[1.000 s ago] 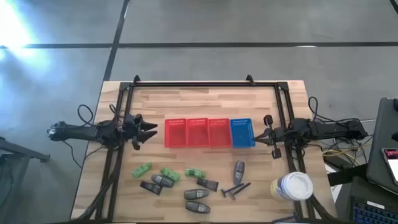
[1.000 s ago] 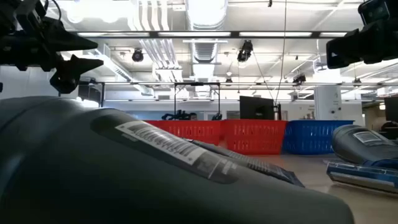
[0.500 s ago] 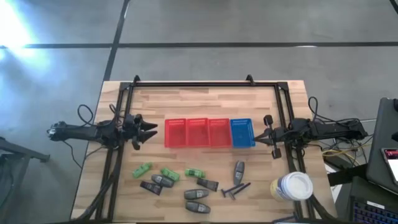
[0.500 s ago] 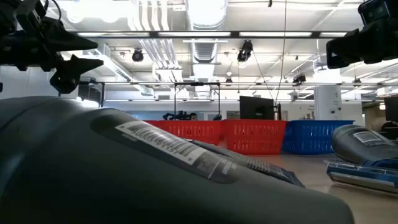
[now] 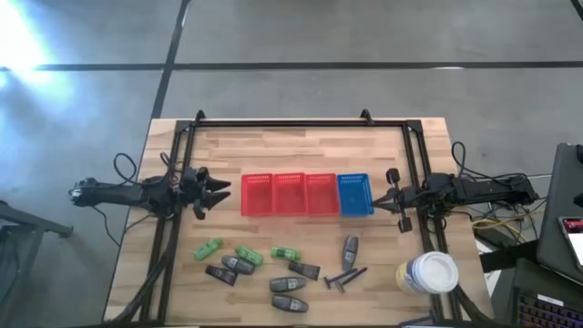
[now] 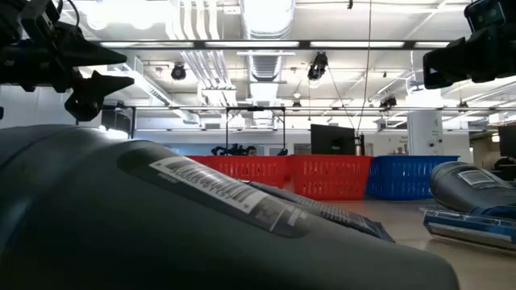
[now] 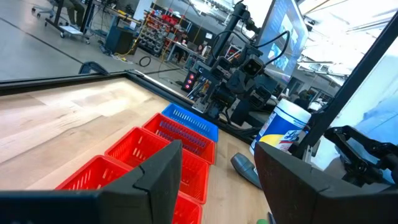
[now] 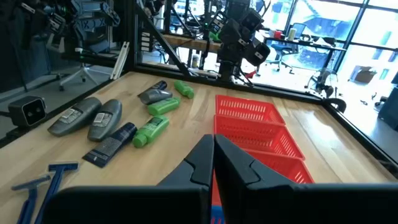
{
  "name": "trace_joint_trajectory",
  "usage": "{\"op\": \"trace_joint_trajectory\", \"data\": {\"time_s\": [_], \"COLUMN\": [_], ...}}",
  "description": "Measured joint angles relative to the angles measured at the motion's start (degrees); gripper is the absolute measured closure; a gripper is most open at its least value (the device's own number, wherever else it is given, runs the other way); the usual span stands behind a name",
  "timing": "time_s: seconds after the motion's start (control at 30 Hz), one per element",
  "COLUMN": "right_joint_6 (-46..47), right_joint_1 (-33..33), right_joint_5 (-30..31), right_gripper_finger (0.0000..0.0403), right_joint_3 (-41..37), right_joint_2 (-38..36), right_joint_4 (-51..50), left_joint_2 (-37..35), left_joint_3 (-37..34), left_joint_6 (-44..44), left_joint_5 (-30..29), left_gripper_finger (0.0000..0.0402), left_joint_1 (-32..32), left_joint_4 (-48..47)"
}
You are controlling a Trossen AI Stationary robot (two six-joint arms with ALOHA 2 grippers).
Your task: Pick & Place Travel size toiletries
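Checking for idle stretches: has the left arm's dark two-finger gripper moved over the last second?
No. The left gripper sits open just left of the leftmost red mesh basket, the same gap as in the earlier high views.

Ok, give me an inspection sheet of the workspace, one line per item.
Surface: wooden table, black frame round it.
Job's things: green bottles, grey containers, dark tubes and blue razors loose at the near edge.
Clutter: three red baskets, blue basket, white-lidded jar.
Grippers: left gripper open, empty; right gripper shut, empty.
Cables: looped behind both arms.
Surroundings: workshop, monitors.
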Motion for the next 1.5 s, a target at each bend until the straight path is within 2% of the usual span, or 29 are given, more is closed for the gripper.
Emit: {"op": "trace_joint_trajectory", "data": {"time_s": [1.1,1.17,1.33,1.5], "right_joint_6": [0.0,5.0,36.5,51.2], "right_joint_1": [0.0,0.0,0.0,0.0], "right_joint_5": [0.0,-0.2,0.5,1.6], "right_gripper_finger": [0.0394,0.0394,0.0394,0.0394], "right_joint_3": [0.0,0.0,0.0,0.0], "right_joint_2": [0.0,0.0,0.0,0.1], "right_joint_4": [0.0,0.0,0.0,0.0], "left_joint_2": [0.0,0.0,0.0,0.0], "left_joint_3": [0.0,0.0,0.0,0.0], "left_joint_6": [0.0,0.0,0.0,0.0], "left_joint_5": [0.0,0.0,0.0,0.0], "left_gripper_finger": [0.0195,0.0195,0.0195,0.0195], "left_joint_1": [0.0,0.0,0.0,0.0], "left_joint_4": [0.0,0.0,0.0,0.0]}}
